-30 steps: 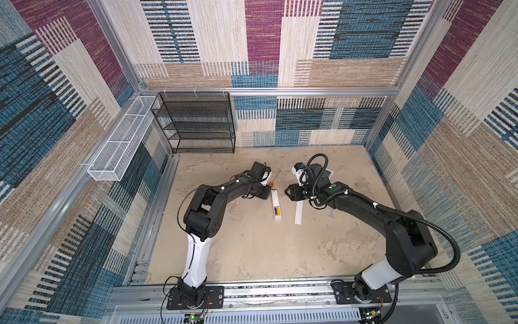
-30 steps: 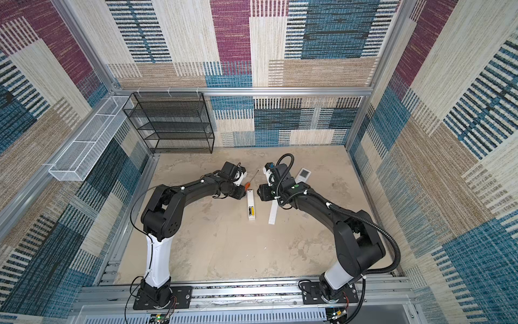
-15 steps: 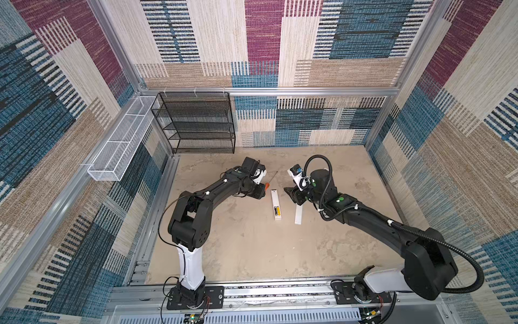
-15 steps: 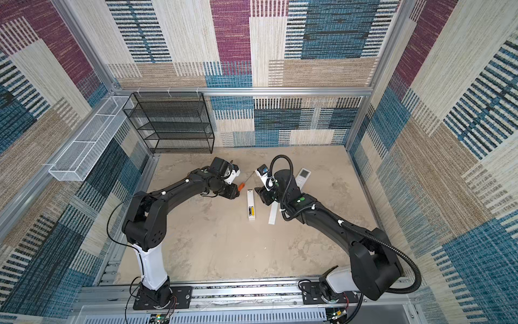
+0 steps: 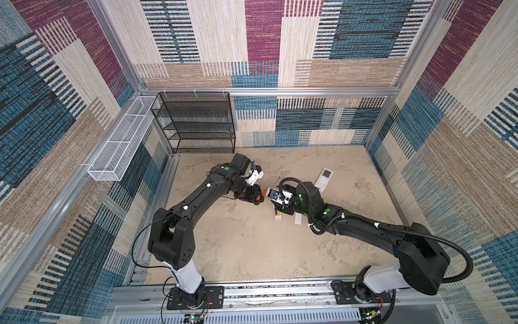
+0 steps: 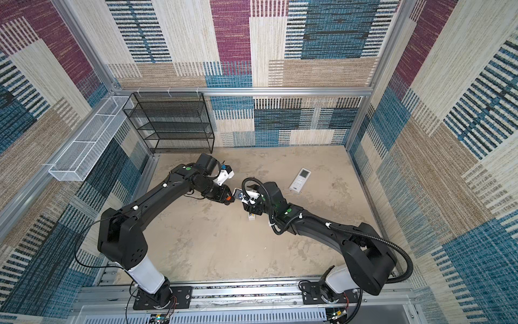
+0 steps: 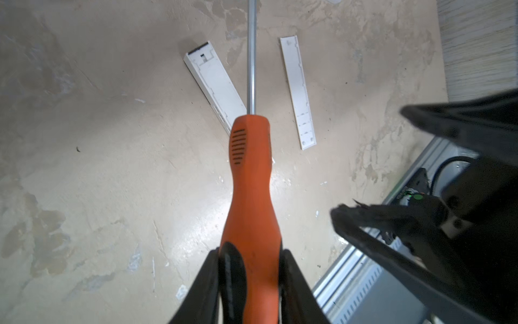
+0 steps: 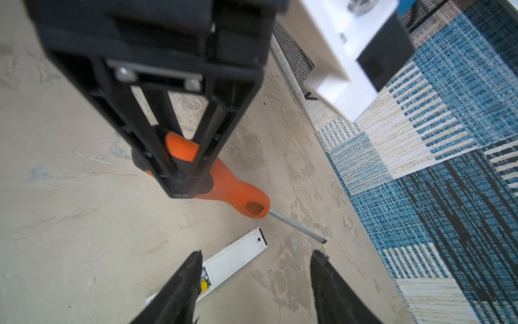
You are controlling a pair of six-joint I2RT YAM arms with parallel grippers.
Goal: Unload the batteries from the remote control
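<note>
Batteries [image 5: 277, 215] sat in the open remote [image 5: 277, 219] on the worktop [image 5: 238, 246] in a top view; I judged you at the step of handing over the screwdriver. Your left wrist view showed the left gripper [image 7: 252, 252] fingers [image 7: 201, 289] clenched on the screwdriver [image 7: 249, 182], with the compartment hidden. The right wrist view showed one yellow battery plainly, by the right gripper [image 8: 257, 254], its fingers released and empty. Next you needed the right gripper to take the screwdriver.

Batteries [image 8: 204, 285] mostly behind right gripper [image 8: 257, 253]

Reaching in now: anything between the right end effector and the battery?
Nothing visible. The cover lies aside and the yellow battery sits exposed in the remote below the open right end effector.
</note>
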